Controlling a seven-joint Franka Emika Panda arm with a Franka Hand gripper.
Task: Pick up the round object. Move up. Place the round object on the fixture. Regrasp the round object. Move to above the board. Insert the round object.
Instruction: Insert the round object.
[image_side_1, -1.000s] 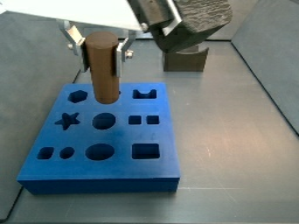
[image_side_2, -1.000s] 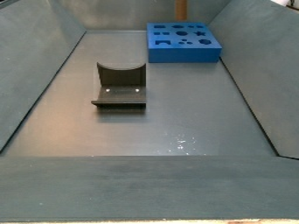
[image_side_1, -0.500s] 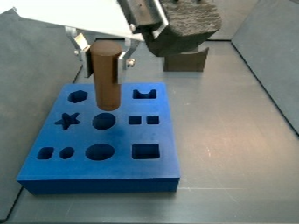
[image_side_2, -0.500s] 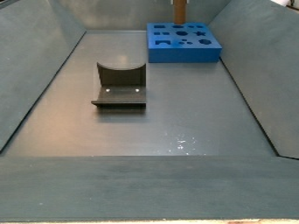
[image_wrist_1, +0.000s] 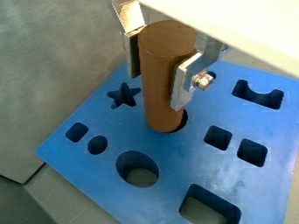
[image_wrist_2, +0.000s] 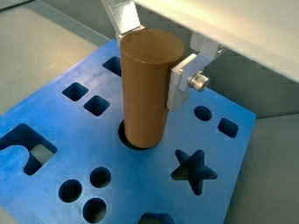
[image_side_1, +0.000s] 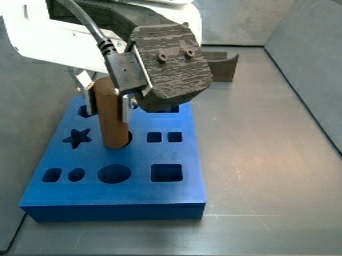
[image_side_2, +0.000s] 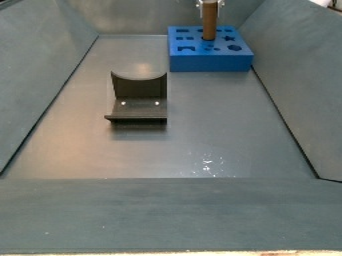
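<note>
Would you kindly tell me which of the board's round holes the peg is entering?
The round hole mid-board, beside the star cut-out. The round object, held in the gripper, stands with its lower end in it; the other round holes lie open.

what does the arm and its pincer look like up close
The pincer, over the blue board, has flat silver plate fingers with a small screw on one. In a side view the wrist carries a rough dark grey block, a black cable runs down it, and the arm shell above is white.
</note>
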